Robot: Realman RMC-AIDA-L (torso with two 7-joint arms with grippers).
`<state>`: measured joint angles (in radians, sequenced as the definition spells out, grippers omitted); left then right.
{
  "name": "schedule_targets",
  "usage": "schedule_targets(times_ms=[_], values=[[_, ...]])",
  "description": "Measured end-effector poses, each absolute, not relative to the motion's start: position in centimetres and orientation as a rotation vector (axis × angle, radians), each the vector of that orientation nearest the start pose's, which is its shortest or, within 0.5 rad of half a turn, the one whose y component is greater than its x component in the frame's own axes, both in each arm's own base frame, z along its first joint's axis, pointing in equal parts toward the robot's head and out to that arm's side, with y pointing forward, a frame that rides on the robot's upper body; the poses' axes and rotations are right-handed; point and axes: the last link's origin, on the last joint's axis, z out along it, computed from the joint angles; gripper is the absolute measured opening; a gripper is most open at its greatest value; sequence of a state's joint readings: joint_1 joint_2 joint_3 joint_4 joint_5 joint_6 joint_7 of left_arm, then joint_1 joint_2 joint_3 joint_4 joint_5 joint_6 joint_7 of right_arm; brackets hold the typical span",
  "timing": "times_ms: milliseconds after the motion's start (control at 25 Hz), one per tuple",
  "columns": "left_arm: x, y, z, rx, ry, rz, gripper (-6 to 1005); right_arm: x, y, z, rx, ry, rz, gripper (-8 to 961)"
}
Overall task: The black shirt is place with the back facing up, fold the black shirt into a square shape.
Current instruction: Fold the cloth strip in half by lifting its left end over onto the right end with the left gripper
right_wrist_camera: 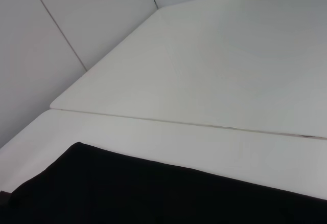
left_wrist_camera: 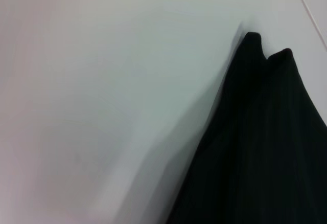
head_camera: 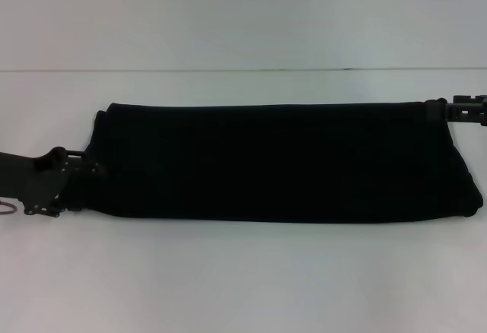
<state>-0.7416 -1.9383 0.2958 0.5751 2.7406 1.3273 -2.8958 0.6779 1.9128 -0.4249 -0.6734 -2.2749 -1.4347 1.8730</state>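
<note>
The black shirt (head_camera: 281, 162) lies across the white table (head_camera: 243, 280) as a long flat band, folded lengthwise, and no lettering shows. My left gripper (head_camera: 85, 169) sits at the band's left end, against the fabric edge. My right gripper (head_camera: 445, 107) is at the band's far right corner, raised above the cloth there. In the left wrist view, a corner of the black shirt (left_wrist_camera: 265, 147) lies on the table with two small peaks at its tip. The right wrist view shows one long straight edge of the black shirt (right_wrist_camera: 153, 193).
A seam (head_camera: 243, 70) runs across the back of the table where a second white panel begins, seen again as the seam (right_wrist_camera: 204, 124) in the right wrist view. Bare white surface lies in front of and behind the shirt.
</note>
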Motion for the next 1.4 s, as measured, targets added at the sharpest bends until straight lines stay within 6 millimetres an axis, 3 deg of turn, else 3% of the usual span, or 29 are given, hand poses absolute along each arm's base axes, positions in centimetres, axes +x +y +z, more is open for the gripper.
schedule_targets(times_ms=[80,520,1040,1240,1400], values=[[-32.9,38.1,5.8,1.904,2.915,0.463,861,28.6,39.5,9.4,-2.365,1.13,0.517,927],[-33.6,37.8,5.6,1.949,2.905,0.498,437,28.6,39.5,9.4,-2.366,1.125,0.516,927],[-34.3,37.1,5.5,2.035,2.856,0.516,63,28.9,39.6,9.3,-2.353,1.126,0.511,926],[-34.7,36.7,5.7,2.196,2.749,0.547,61,28.9,39.9,9.1,-2.31,1.143,0.553,926],[-36.0,35.7,7.6,2.281,2.711,0.673,59,28.6,40.1,8.7,-2.275,1.155,0.612,926]])
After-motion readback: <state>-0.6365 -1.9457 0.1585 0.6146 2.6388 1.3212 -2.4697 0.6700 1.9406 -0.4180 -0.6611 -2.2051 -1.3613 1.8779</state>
